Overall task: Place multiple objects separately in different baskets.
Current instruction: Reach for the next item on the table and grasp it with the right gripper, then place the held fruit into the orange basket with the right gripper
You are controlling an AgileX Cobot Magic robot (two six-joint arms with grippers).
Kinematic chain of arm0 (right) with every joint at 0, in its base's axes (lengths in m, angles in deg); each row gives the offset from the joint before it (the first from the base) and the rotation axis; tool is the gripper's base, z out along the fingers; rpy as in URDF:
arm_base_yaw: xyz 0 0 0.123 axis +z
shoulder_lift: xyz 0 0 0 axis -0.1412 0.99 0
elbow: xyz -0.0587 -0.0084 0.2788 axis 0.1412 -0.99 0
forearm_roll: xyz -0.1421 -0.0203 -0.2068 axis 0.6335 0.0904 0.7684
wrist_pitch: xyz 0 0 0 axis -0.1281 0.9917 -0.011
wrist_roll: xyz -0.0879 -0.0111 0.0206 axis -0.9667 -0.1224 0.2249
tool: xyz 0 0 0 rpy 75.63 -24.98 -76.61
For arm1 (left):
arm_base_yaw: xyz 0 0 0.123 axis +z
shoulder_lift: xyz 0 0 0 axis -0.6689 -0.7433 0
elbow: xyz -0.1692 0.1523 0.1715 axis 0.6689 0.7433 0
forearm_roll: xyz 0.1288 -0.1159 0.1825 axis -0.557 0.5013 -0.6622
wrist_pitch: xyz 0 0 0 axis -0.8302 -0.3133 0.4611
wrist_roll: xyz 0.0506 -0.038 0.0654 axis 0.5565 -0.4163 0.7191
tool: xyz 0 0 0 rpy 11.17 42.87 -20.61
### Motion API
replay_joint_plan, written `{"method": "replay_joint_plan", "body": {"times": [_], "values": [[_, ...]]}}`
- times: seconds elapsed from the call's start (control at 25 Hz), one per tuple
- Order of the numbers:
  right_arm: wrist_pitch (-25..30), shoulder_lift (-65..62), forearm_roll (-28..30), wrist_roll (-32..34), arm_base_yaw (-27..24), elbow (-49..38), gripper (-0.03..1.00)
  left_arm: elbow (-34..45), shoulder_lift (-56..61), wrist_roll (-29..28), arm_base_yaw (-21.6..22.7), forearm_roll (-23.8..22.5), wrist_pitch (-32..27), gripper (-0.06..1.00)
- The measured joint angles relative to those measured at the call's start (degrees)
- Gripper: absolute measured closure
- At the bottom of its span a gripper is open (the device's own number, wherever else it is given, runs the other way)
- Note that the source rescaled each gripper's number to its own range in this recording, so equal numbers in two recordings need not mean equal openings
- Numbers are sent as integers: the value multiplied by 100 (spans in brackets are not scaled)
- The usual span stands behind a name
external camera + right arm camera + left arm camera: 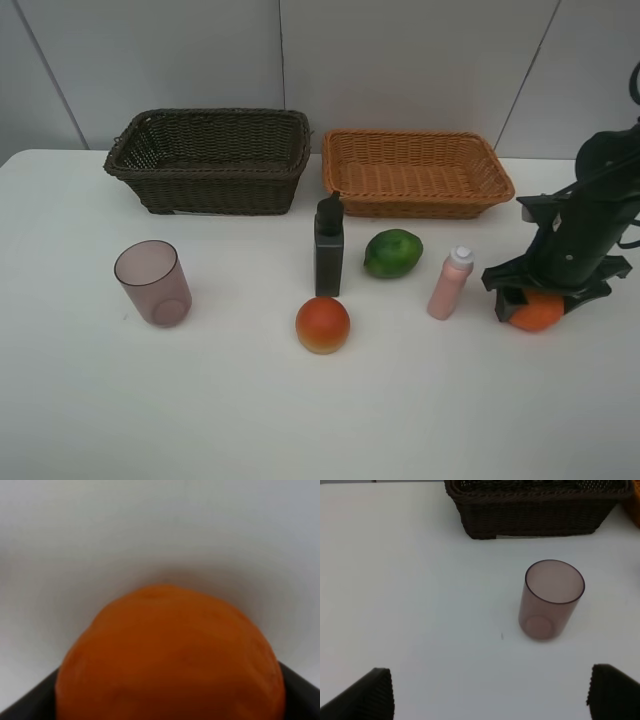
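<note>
Our right gripper (542,298) straddles the orange (537,316) (it's clamped); the tan basket (420,205) lies at eleven o'clock.

We take this for a robot lab. We see a white counter (250,420), plain wall panels (400,60), a robot arm (585,220).

Dark brown woven basket (205,192), orange-tan woven basket (415,206), translucent mauve cup (152,283), dark grey bottle (328,252), green fruit (392,253), red-orange fruit (322,325), pink white-capped bottle (449,286) and orange (537,313) on a white worktop (200,410).
</note>
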Motion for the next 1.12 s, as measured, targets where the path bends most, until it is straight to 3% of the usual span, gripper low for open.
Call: {"method": "replay_joint_plan", "body": {"times": [0.52, 0.68, 1.0, 1.12], "values": [[71, 0, 0, 0, 0, 38, 31, 0, 0, 0, 0, 0, 0, -6], [601, -147, 5, 0, 0, 407, 31, 0, 0, 0, 0, 0, 0, -6], [2242, -710, 21, 0, 0, 1662, 31, 0, 0, 0, 0, 0, 0, -6], [2563, -710, 41, 0, 120, 2042, 31, 0, 0, 0, 0, 0, 0, -6]]}}
